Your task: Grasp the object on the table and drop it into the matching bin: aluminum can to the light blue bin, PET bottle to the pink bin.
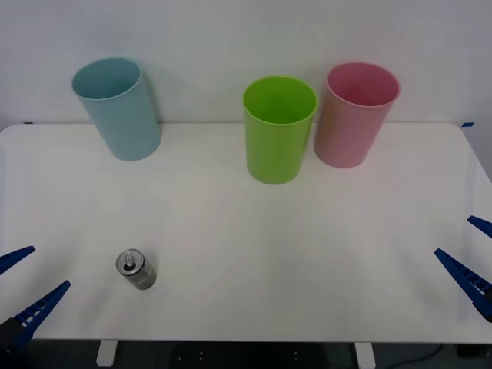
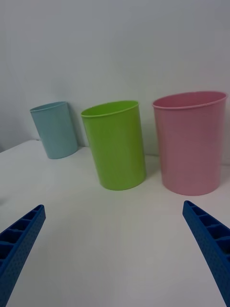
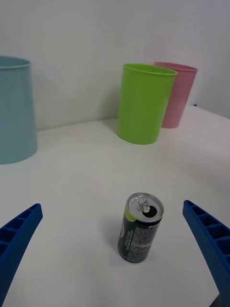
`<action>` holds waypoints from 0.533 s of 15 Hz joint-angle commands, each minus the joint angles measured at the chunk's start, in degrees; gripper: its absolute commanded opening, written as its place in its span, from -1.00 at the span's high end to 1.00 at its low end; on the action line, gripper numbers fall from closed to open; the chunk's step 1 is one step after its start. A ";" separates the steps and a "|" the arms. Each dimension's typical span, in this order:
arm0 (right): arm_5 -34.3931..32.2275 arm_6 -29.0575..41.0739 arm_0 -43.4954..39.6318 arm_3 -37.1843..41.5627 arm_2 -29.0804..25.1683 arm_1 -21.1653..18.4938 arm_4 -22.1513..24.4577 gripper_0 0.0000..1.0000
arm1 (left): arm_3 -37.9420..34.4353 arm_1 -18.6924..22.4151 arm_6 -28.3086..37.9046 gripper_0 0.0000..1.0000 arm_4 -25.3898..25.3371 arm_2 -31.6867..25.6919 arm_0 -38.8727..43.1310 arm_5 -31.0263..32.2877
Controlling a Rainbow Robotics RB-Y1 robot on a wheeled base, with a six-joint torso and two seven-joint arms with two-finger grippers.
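A small aluminum can stands upright on the white table near the front left; its pull-tab top and dark side show close up in the left wrist view. My left gripper is open at the table's front left corner, a short way left of the can, nothing between its fingers. My right gripper is open at the table's right edge, far from the can. The light blue bin stands at the back left, and the pink bin at the back right.
A lime green bin stands just left of the pink bin, nearly touching it. In the right wrist view the light blue bin, green bin and pink bin line up along the white back wall.
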State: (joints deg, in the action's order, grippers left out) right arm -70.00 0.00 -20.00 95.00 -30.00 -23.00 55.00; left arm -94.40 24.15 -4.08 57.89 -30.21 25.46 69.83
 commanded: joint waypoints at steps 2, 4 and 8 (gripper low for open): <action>0.00 0.00 0.00 0.00 0.00 0.00 0.00 -1.00 | 0.01 -0.06 -2.60 -1.00 1.96 0.41 1.88 -0.13; 0.00 0.00 0.00 0.00 0.00 0.00 0.00 -1.00 | 0.09 -0.06 -3.30 -1.00 2.67 0.77 2.75 -0.22; 0.00 0.00 0.00 0.00 0.00 0.00 0.00 -1.00 | 3.26 -0.24 -5.41 -1.00 -0.15 2.79 3.54 -0.66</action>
State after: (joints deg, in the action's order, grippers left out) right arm -70.00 0.00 -20.00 95.00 -30.00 -23.00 55.00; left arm -92.37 23.88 -8.62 59.00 -28.06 29.05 69.19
